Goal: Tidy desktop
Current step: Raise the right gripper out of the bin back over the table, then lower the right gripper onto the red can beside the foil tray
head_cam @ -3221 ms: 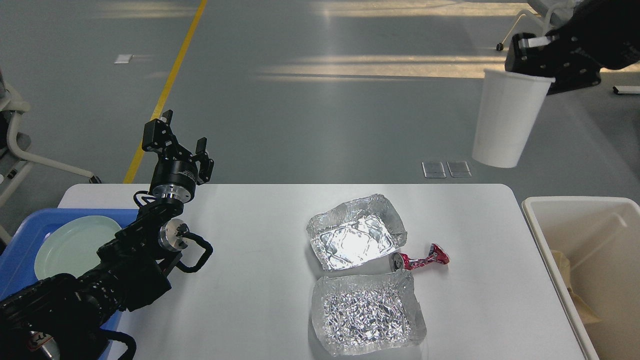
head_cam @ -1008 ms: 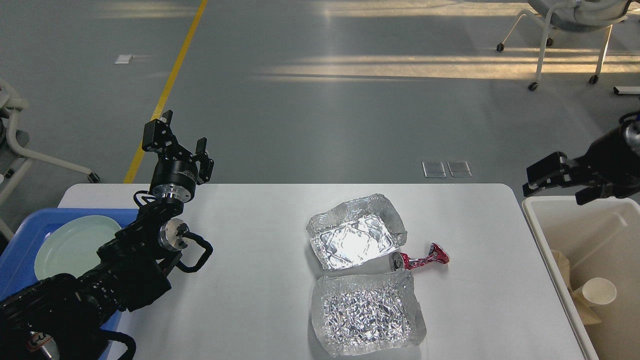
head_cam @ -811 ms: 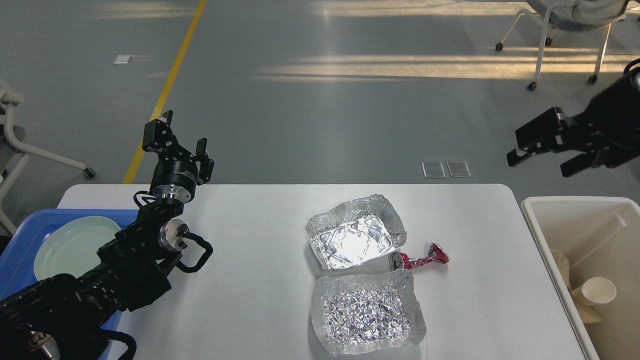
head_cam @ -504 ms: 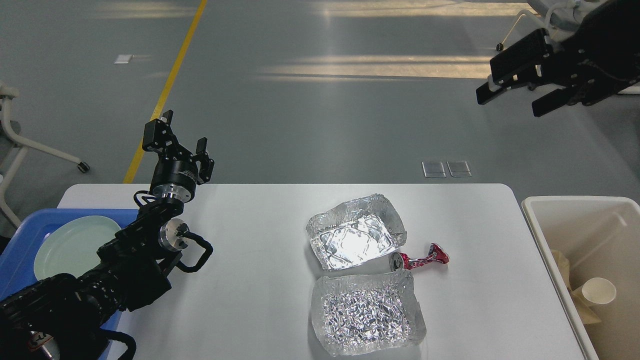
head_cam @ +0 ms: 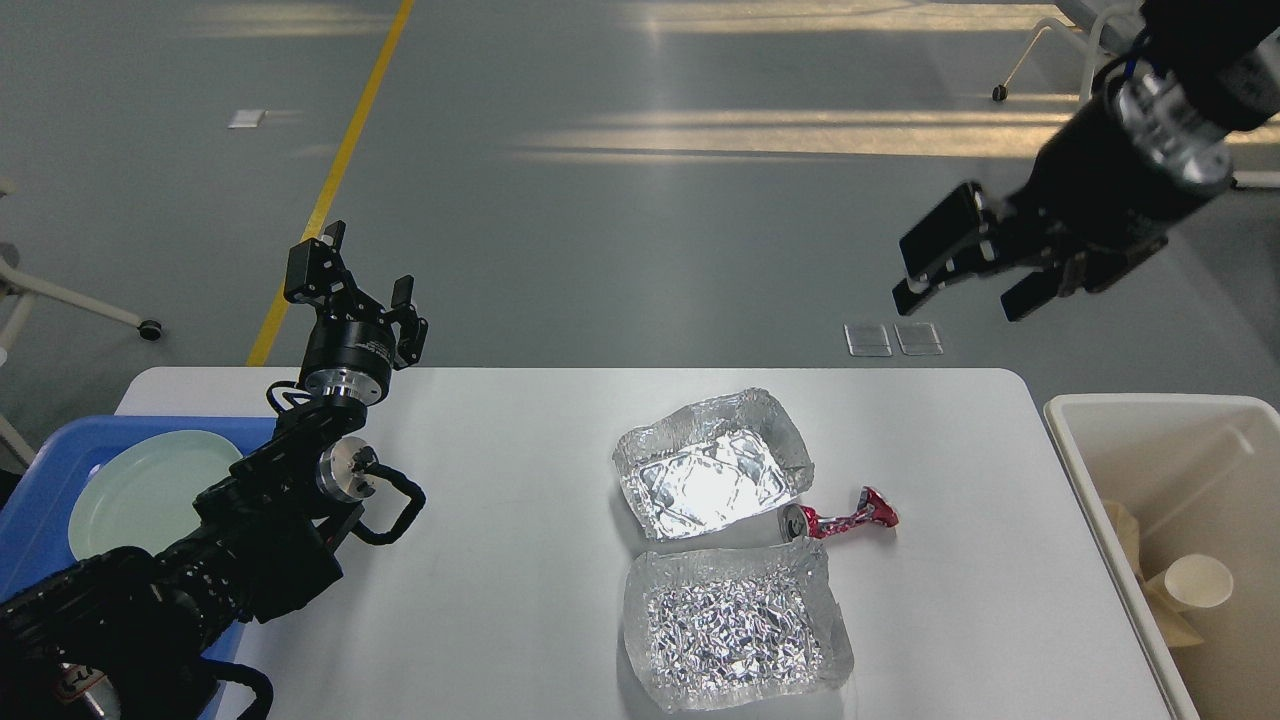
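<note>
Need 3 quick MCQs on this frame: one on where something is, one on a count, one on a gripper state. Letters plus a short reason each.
1. Where is the paper cup?
A. On the desktop
B. In the off-white bin
C. In the blue tray

2. How many foil trays are on the desktop?
A. One
B. Two
C. Three

3. What state is the right gripper in?
A. Open and empty
B. Shut on the crushed red can
C. Shut on a foil tray

Key:
1 B: the cup lies inside the off-white bin at the right edge.
2 B: a smooth foil tray sits behind a crinkled foil tray.
3 A: its fingers are spread with nothing between them, above the desktop's far right corner; the crushed red can lies on the desktop.
</note>
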Controlling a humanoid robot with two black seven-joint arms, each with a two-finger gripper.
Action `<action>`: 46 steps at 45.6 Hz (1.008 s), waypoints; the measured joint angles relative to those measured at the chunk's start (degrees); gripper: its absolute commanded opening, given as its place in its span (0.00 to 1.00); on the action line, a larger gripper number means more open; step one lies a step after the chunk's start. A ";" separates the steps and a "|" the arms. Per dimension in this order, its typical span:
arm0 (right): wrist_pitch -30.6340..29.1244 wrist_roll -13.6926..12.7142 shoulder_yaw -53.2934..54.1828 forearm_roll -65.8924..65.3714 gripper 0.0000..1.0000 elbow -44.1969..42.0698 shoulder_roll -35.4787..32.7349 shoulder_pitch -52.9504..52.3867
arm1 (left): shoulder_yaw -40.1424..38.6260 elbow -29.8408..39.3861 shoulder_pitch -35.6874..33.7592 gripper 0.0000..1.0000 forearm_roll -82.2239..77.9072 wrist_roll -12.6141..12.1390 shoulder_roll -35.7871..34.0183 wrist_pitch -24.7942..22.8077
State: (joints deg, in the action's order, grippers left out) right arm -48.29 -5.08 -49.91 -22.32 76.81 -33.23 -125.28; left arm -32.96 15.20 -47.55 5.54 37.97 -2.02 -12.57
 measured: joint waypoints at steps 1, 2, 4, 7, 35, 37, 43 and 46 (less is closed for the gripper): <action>1.84 0.02 -0.03 -1.21 0.97 -0.08 0.23 1.59 | 0.00 0.00 0.00 1.00 0.00 0.00 0.00 0.00; 3.73 0.03 -0.06 -2.29 0.97 -0.19 0.46 3.15 | 0.00 0.00 0.00 1.00 0.00 0.00 0.00 0.00; 7.74 0.04 -0.09 -4.16 0.97 -0.59 0.96 6.48 | 0.00 0.00 0.00 1.00 0.00 0.00 0.00 0.00; 12.84 0.06 -0.21 -5.72 0.96 -1.45 1.85 10.91 | 0.00 0.00 0.00 1.00 0.00 0.00 0.00 0.00; 44.15 0.74 -0.62 -12.27 0.95 -16.15 11.16 43.05 | 0.00 0.00 0.00 1.00 0.00 0.00 0.00 0.00; 45.48 0.76 -0.63 -12.34 0.95 -17.03 11.69 44.70 | 0.00 0.00 0.00 1.00 0.00 0.00 0.00 0.00; 50.01 0.85 -0.70 -12.39 0.94 -19.35 13.72 49.55 | 0.00 0.00 0.00 1.00 0.00 0.00 0.00 0.00; 52.11 0.90 -0.74 -12.46 0.94 -19.79 14.48 51.44 | 0.00 0.00 0.00 1.00 0.00 0.00 0.00 0.00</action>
State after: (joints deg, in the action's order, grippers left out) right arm 3.82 -4.18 -50.65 -34.78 57.02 -18.75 -73.84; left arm -32.96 15.20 -47.55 5.54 37.97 -2.02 -12.57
